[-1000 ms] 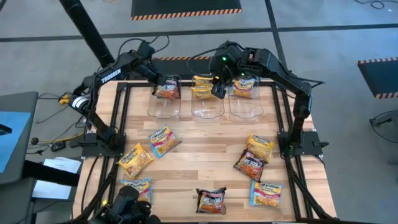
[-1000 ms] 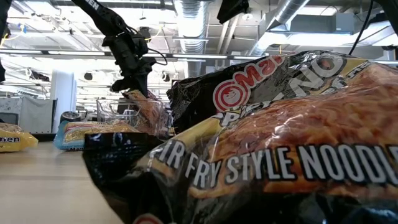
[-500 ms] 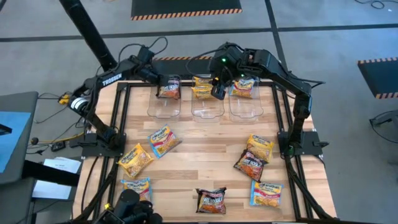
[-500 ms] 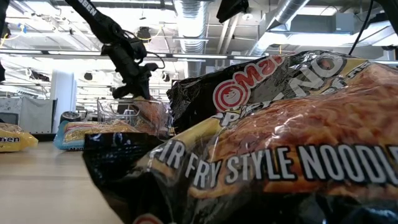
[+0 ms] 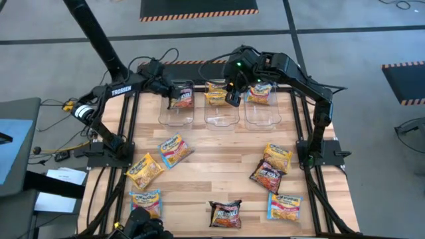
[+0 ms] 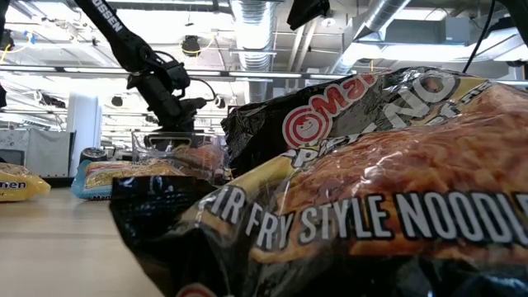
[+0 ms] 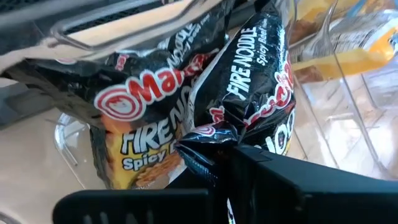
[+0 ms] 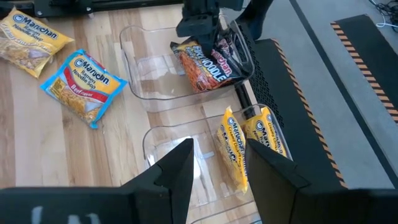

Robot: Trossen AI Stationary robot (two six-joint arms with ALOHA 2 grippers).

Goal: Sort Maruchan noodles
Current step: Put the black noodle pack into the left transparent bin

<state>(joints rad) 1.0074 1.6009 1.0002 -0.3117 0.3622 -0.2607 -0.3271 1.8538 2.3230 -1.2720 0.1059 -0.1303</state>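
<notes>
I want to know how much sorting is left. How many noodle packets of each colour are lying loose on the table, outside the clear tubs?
Dark red-black packets: 2, one at the front, one on the right
Yellow-orange packets: 2, one on the left, one on the right
Blue-yellow-pink packets: 3
Total: 7

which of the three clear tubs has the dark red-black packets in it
The left tub, where the left pincer is shut on a dark packet. The middle tub holds yellow packets, and the right tub a blue-yellow one.
</notes>
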